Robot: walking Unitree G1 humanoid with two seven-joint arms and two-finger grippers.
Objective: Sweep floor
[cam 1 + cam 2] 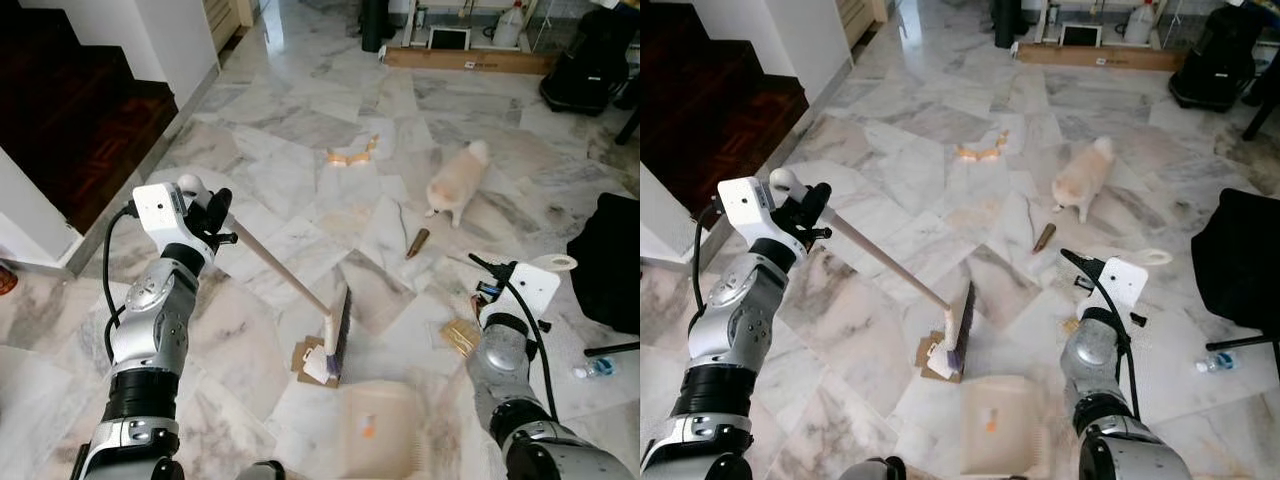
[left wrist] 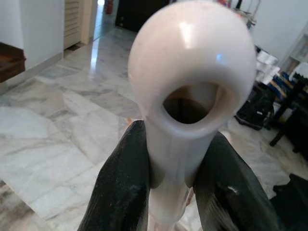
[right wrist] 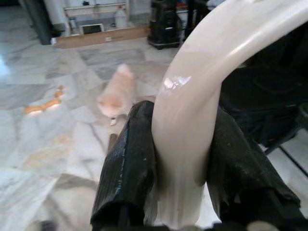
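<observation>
My left gripper is shut on the top end of a cream broom handle, just below its hanging loop. The stick slants down to the broom head, which rests on the marble floor against a scrap of cardboard. My right gripper is shut on the curved cream handle of a dustpan. The blurred pan lies low in front of me, just right of the broom head. A brown scrap, a brown tube and orange peel lie farther out.
A small cream dog stands beyond the tube. Dark wooden stairs and a white wall are at the left. A black chair and a plastic bottle are at the right. Boxes and bags line the far wall.
</observation>
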